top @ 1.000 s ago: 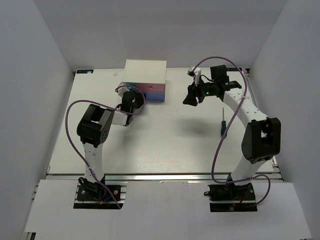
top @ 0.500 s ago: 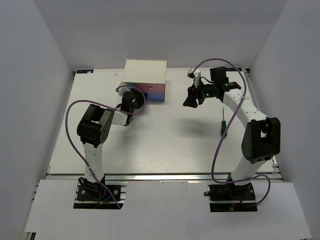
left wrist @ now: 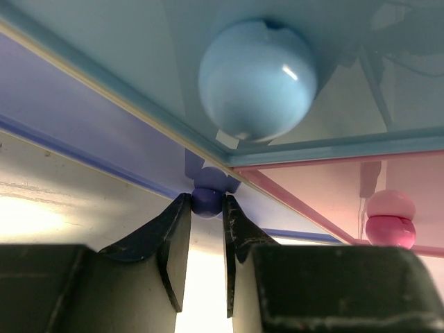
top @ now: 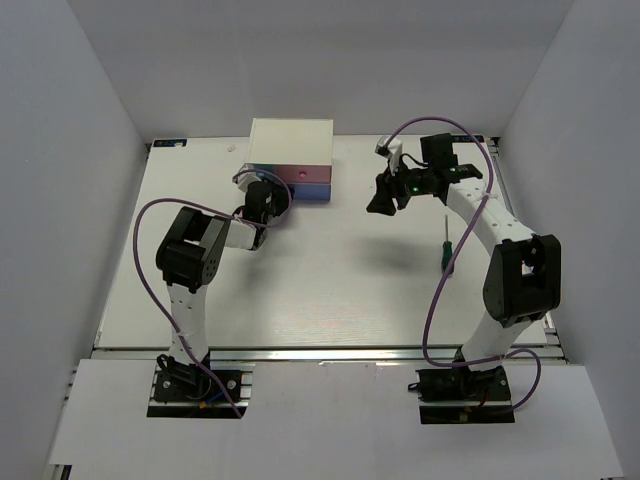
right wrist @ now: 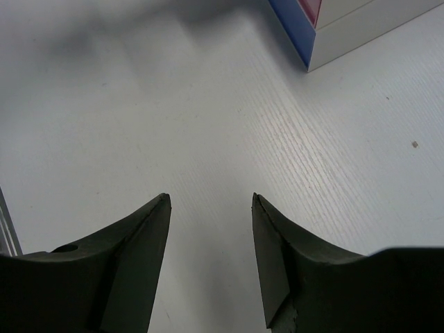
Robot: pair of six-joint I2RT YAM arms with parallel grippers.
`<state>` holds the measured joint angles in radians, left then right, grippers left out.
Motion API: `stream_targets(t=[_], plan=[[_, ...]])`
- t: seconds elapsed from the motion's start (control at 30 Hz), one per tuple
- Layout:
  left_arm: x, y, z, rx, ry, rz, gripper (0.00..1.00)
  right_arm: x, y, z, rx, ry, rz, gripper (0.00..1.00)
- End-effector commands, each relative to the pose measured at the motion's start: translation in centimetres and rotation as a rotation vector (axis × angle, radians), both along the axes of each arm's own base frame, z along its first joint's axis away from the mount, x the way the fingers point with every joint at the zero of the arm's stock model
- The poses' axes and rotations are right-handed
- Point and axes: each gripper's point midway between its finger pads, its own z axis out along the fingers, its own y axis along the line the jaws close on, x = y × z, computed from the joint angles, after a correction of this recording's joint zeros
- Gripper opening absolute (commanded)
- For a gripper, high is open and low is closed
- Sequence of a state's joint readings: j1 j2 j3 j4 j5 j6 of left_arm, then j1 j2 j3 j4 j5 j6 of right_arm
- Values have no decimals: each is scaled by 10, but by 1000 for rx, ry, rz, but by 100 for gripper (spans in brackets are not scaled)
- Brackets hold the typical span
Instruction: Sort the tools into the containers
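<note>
Left wrist view: the periwinkle drawer's knob [left wrist: 207, 201] is pinched between the left jaws (set narrow). The right jaws are held wide, empty, above the desk [right wrist: 208, 104]. The green-handled screwdriver [top: 442, 250] is seen lying beside the right arm, well apart from the cabinet [top: 291, 148].
</note>
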<state>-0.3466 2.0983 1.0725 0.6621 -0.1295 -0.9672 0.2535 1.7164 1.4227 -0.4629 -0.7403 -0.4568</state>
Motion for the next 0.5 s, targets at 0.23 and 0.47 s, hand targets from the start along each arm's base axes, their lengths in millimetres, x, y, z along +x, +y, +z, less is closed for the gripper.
stream_targets(t=[0.23,0.47], plan=[[-21,-1,17,-24,-32,-39,22,-4,-2,12,20,-37,13,56],[-62,-6,24,-5,-28,-102,20,-8,-2,11,23,-31,13,56]])
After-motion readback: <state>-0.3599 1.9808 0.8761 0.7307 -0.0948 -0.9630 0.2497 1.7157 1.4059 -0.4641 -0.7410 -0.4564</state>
